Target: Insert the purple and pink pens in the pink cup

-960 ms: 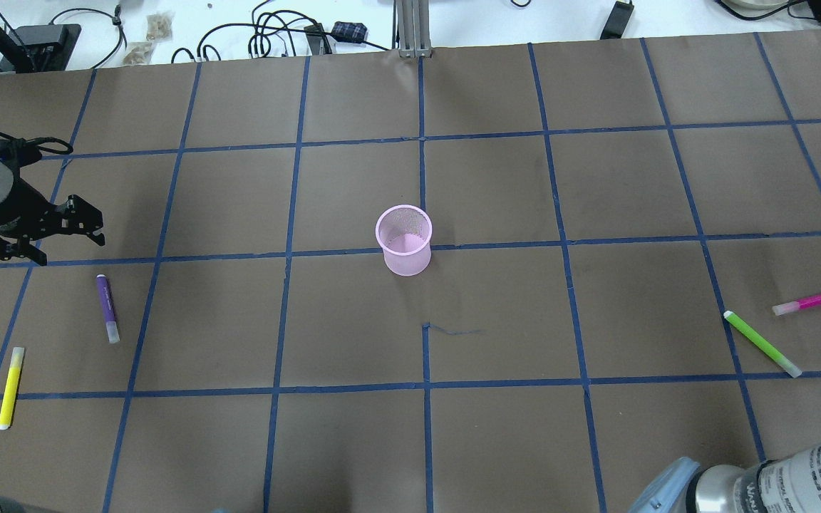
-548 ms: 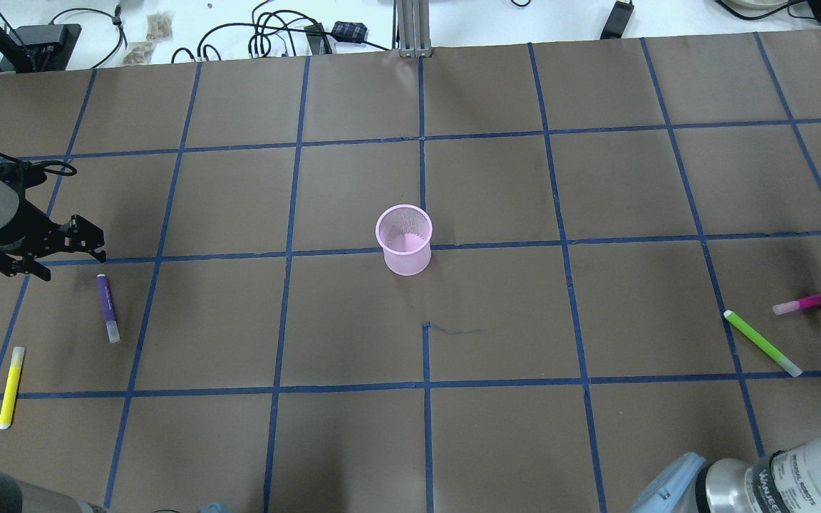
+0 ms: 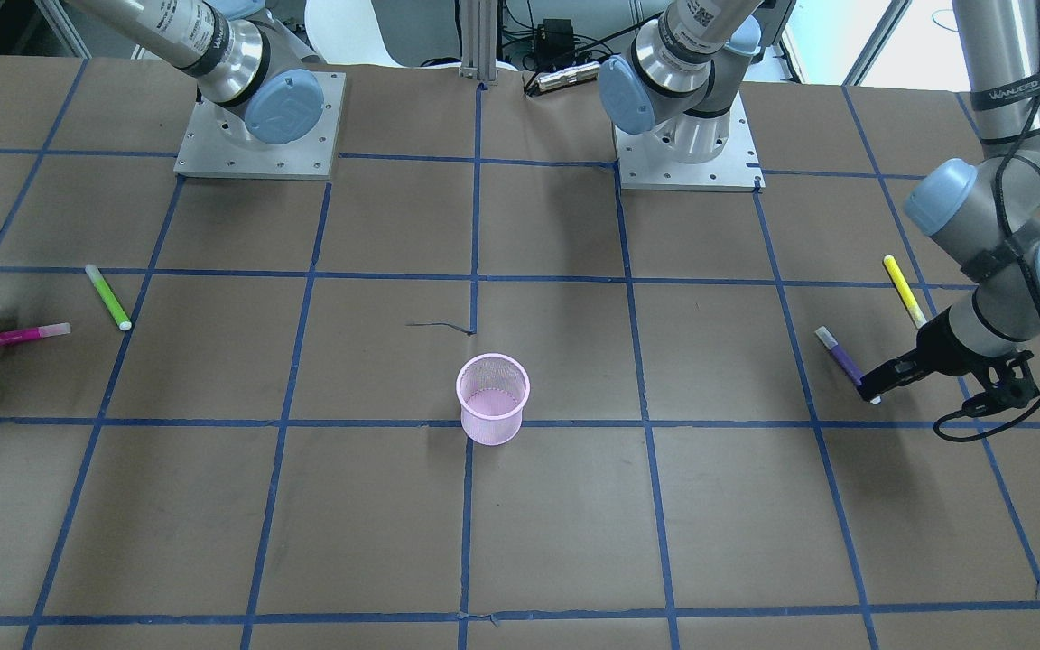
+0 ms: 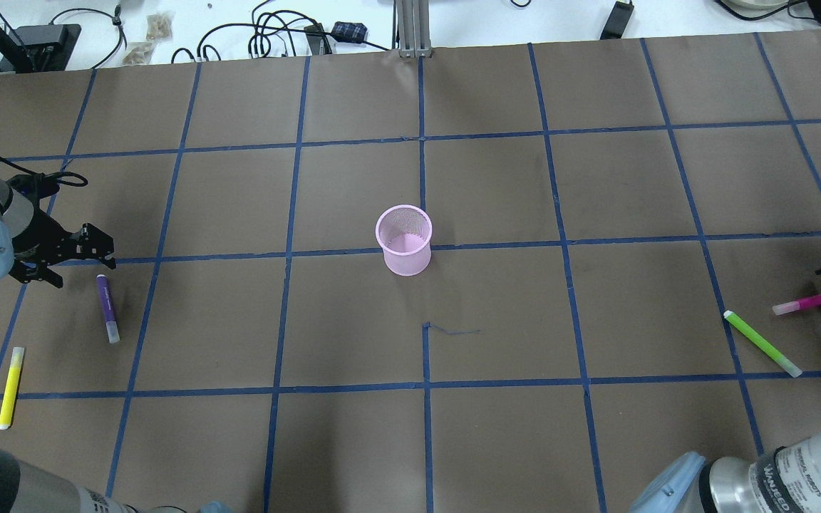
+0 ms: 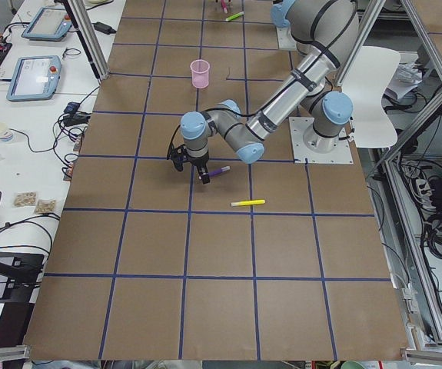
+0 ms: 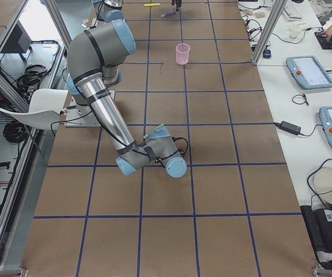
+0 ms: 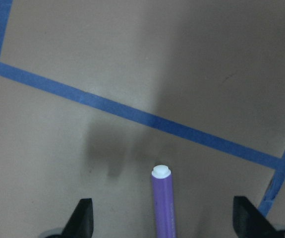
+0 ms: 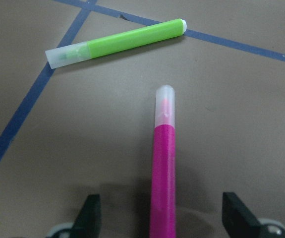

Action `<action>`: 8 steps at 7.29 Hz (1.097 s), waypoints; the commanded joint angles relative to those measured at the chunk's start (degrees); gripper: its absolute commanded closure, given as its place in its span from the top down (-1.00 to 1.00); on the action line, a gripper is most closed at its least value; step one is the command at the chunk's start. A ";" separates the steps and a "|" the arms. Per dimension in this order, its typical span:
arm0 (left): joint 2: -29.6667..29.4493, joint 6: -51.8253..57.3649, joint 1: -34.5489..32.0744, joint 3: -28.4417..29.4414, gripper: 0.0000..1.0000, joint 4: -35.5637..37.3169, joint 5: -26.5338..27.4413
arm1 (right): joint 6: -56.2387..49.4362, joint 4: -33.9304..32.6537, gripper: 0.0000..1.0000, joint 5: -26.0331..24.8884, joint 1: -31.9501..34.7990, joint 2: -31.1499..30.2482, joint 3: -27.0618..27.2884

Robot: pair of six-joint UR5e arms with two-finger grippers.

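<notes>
overview of the bench as seen from beside it. the pink cup (image 4: 408, 261), a mesh pot, stands upright near the middle of the table (image 4: 496, 192), its base on one of the blue tape lines that divide the brown cover into squares. both task pens lie flat on the table, well apart from the cup and on opposite sides of it.

the purple pen (image 4: 106, 306) lies on the robot's left side, well in from the table's edges, with a yellow pen (image 4: 10, 388) lying nearer the robot and further out. the left gripper (image 7: 164, 214) hangs low over the far end of the purple pen. its jaws are spread wide; in the wrist view the pen's white-plugged end sits midway between the two fingers (image 7: 84, 218), touching neither.

the pink pen (image 4: 813, 301) lies on the robot's right side, well in from the table's edges, with a green pen (image 4: 762, 343) just beside it and at an angle to it. the right gripper (image 8: 162, 210) is low over the magenta end of the pink pen. its jaws are likewise parted, one finger on each side of the barrel and clear of it; the pen's clear cap points away from the gripper, toward the green pen.

neither pincer holds anything.
</notes>
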 commanded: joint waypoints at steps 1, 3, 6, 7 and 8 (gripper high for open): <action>-1.22 -1.37 0.00 -0.05 0.71 0.15 0.07 | 0.02 0.38 0.20 0.01 0.00 0.15 -0.02; -2.01 -1.55 0.00 0.03 0.64 0.15 -0.19 | -0.16 0.30 -0.23 2.97 0.00 0.06 -0.19; -2.19 -1.37 0.00 0.03 -0.36 0.24 -0.37 | 0.81 0.30 -0.81 3.08 0.00 -0.46 -0.63; -2.19 -1.37 0.00 0.03 -0.62 0.24 -0.37 | 0.98 0.65 -0.86 3.17 0.00 -0.90 -0.72; -2.10 -0.94 0.00 0.03 -1.00 0.07 -0.28 | 2.20 0.82 -0.89 4.48 0.00 -1.60 -0.81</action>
